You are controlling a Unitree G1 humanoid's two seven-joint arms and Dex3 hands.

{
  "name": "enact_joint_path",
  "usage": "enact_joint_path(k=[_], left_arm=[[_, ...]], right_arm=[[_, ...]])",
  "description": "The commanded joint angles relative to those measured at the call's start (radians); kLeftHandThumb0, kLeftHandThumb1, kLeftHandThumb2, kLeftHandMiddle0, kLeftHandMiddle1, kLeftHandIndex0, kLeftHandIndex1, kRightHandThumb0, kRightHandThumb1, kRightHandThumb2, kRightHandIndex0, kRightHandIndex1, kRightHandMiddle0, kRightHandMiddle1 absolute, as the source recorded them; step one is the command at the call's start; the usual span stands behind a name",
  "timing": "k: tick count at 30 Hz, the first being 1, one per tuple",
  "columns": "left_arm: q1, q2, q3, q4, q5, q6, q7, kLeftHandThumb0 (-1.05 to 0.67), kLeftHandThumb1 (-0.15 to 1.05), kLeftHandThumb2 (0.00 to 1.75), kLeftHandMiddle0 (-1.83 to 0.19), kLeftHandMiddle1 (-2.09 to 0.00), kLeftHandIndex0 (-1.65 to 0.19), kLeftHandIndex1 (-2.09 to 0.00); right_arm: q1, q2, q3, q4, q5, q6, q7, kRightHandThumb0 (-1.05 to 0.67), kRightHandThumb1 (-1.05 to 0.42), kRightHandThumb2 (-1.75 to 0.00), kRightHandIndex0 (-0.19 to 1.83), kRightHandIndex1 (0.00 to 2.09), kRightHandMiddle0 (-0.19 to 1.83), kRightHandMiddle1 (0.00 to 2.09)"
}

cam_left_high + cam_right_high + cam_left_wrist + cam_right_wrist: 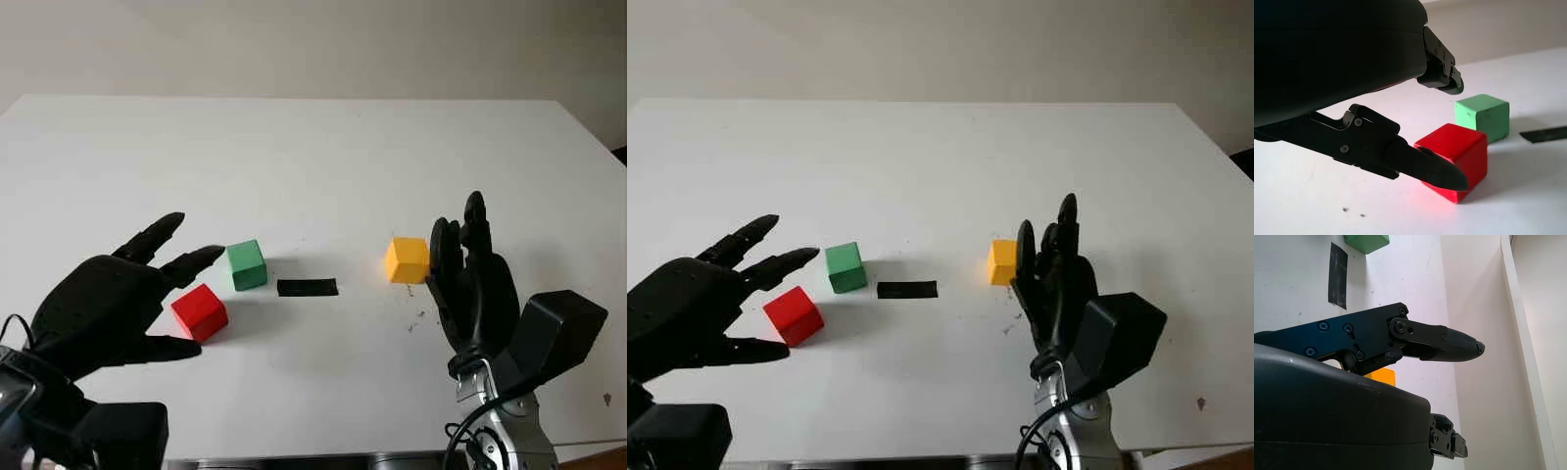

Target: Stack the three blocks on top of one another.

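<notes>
Left eye view: open left hand (108,308) flanks the red block (200,311); open right hand (475,284) beside the yellow block (407,259).

Landmark: tape strip (308,287) on table (313,157). Nearest block (247,264) just left of it; second block (200,311) farther left, nearer robot; third block (407,259) right.

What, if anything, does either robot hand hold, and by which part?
Nothing is held. The left hand is open beside the red block; the right hand is open beside the yellow block.
</notes>
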Motion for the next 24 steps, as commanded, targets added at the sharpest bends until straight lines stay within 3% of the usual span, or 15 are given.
enact_joint_path(k=[1, 6, 15, 19, 24], left_arm=[[-0.036, 0.044, 0.01, 0.042, -0.04, -0.061, 0.019, -0.37, 0.93, 0.05, 0.01, -0.05, -0.4, -0.15], [-0.091, 0.114, -0.006, 0.155, -0.062, -0.224, 0.069, -0.36, 0.94, 0.05, 0.01, -0.05, -0.44, -0.15], [-0.207, 0.141, -0.068, 0.343, -0.046, -0.446, 0.191, -0.32, 0.96, 0.06, 0.0, -0.06, -0.52, -0.14], [-0.239, 0.158, -0.101, 0.392, -0.04, -0.478, 0.183, -0.34, 0.95, 0.05, 0.03, -0.04, -0.49, -0.11], [-0.258, 0.183, -0.123, 0.379, -0.052, -0.462, 0.119, -0.36, 0.91, 0.04, 0.09, -0.03, -0.46, -0.07]], right_arm=[[0.004, 0.002, -0.002, -0.016, -0.001, -0.013, 0.001, -0.62, -1.05, -0.54, -0.19, 0.0, -0.19, 0.0], [0.006, -0.002, 0.001, -0.023, -0.006, -0.004, 0.002, -0.61, -1.05, -0.55, -0.19, 0.0, -0.19, 0.0], [0.007, -0.002, -0.002, -0.029, -0.001, 0.003, 0.004, -0.61, -1.05, -0.54, -0.19, 0.0, -0.19, 0.0], [0.01, -0.004, -0.002, -0.028, 0.001, 0.001, 0.008, -0.62, -1.05, -0.55, -0.19, 0.0, -0.19, 0.0], [0.012, -0.004, -0.007, -0.027, 0.003, -0.009, 0.012, -0.61, -1.05, -0.55, -0.19, 0.0, -0.19, 0.0]])
